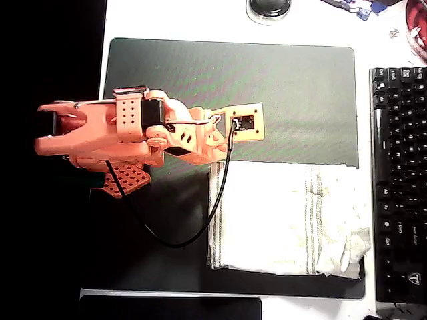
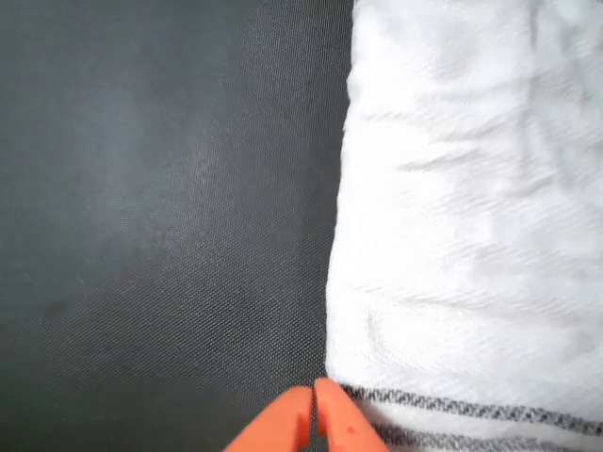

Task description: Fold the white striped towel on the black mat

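The white striped towel lies on the lower right part of the black mat, its right end bunched and hanging slightly over the mat's edge. Thin grey stripes run near its left edge and right of its middle. My orange arm reaches in from the left, its wrist ending just above the towel's upper left corner. In the wrist view my gripper is shut, its tips together right at the towel's edge beside a grey stripe, with bare mat to the left. No cloth shows between the fingers.
A black keyboard runs along the mat's right side, close to the towel's bunched end. A dark round object sits beyond the mat's far edge. The arm's black cable loops over the mat left of the towel.
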